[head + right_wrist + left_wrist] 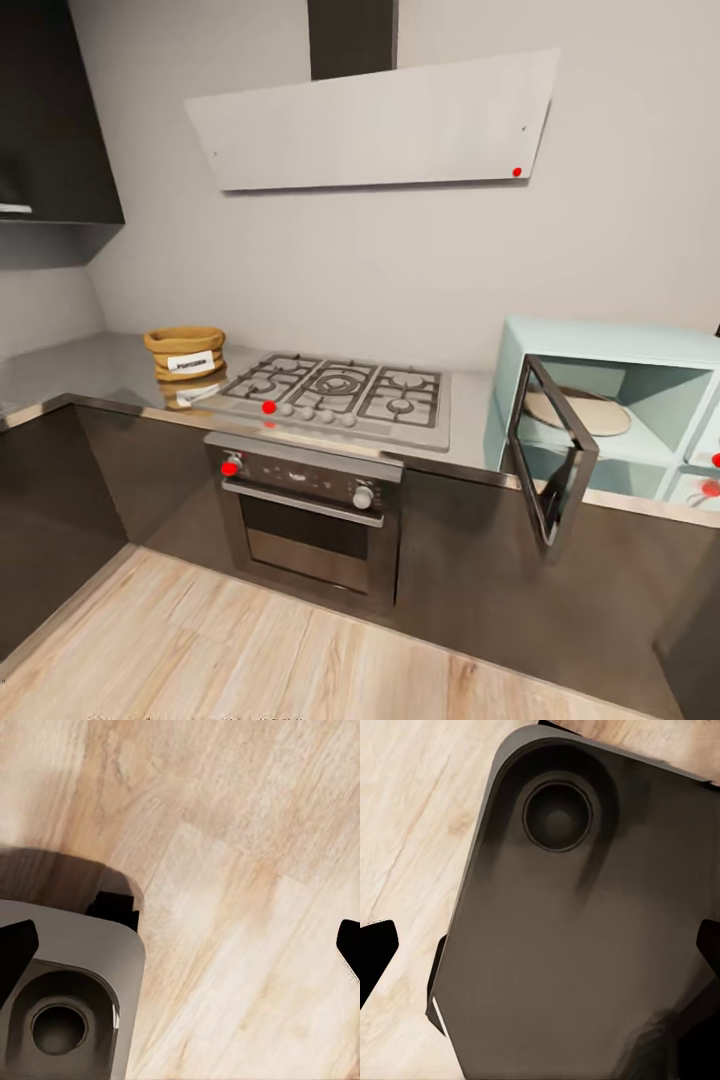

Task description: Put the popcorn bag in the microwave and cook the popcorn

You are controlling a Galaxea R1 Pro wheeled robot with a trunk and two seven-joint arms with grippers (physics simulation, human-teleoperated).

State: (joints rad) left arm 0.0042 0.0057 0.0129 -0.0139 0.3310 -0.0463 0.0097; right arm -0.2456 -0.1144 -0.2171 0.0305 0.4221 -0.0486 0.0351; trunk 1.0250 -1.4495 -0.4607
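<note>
On the bench [110, 365], left of the hob [340, 395], the popcorn bag [185, 352] is seen from the head; the microwave [610, 400] stands open on the hob's far side. At both wrists, the fingers [376, 952] [16, 949] are spread over floor, empty. A closer, squared approach is advised before reaching.

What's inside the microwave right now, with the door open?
Inside the microwave, a round beige turntable plate lies on the mint floor, with nothing on it. The open door covers the cavity's front left corner.
</note>
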